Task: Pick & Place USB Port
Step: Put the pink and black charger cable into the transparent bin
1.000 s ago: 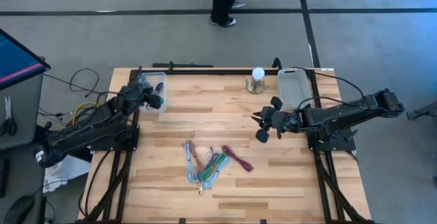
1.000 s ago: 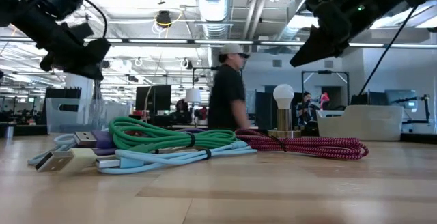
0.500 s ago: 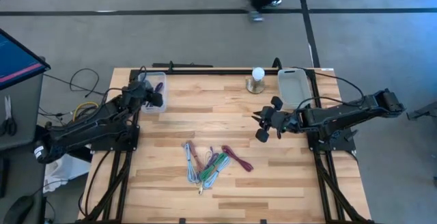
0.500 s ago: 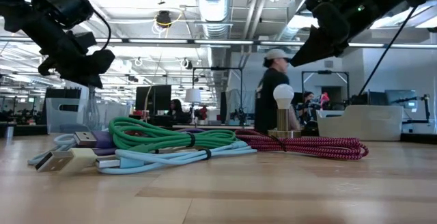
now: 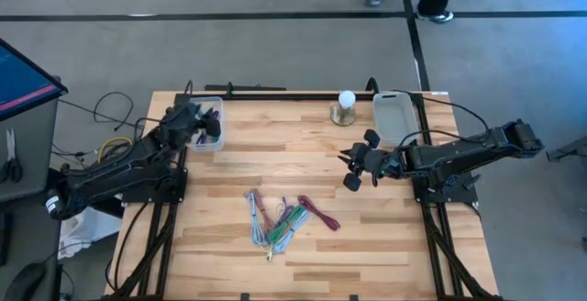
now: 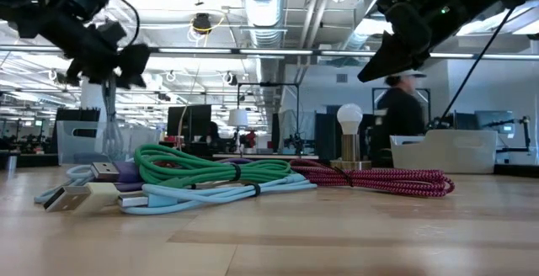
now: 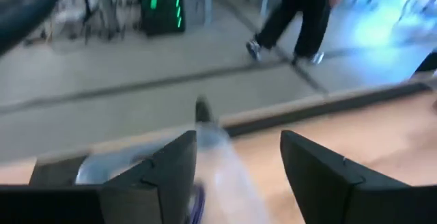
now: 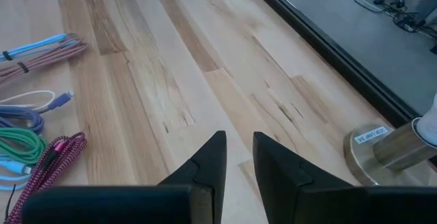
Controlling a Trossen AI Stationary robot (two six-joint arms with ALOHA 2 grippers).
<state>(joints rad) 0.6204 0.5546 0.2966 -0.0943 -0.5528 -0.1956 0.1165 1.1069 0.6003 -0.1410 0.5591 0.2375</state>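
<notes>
I have just opened the left gripper (image 5: pixel 194 120) over the clear bin (image 5: pixel 210 141) at the table's far left corner; a second ago its fingers were closed. A purple cable (image 5: pixel 213 116) lies inside the bin, so I judge this placement done. The right gripper (image 5: pixel 359 161), nearly closed and empty, hangs well right of the bin. The other cables (image 5: pixel 280 218) lie near the table's middle.

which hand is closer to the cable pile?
Right. The right hand hovers just up and right of the cable pile. The left hand is far off at the table's back-left corner, over the clear bin.
</notes>
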